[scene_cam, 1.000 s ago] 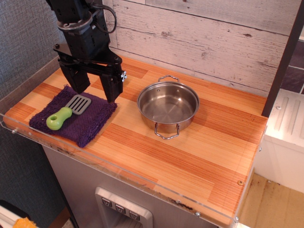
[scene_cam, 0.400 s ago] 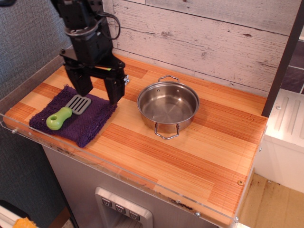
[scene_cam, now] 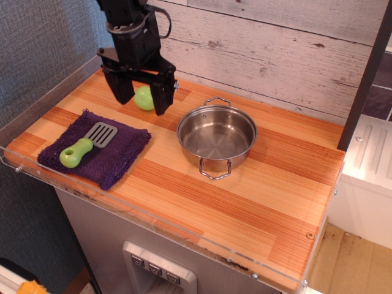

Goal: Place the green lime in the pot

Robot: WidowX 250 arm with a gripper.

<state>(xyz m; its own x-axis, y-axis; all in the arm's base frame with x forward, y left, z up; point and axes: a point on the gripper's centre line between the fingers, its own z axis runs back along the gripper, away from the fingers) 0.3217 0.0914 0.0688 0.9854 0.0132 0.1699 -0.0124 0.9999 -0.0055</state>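
A: Hovering near the back edge of the surface, toward the left corner, the claw hangs with its jaws spread wide. The lime shows between the two fingers; whether it sits on the wood behind them or right in the gap, I cannot tell.

B: So what could go wrong?

A: The lime is smooth and rounded. If the jaws close off-centre, I'd expect it to squirt out and roll, maybe toward the wall or off the left edge. If they close too high, they may only pinch the top and drop it on the way across.

B: And the pot?

A: It stands near the middle of the back half, just right of the claw. A low carry could clip its rim or the far loop handle and shove it.

B: Anything to confuse it with?

A: The spatula has a lime-green handle, on the cloth at the left edge.

B: Count?

A: One lime, one pot, one spatula, one cloth, one claw.
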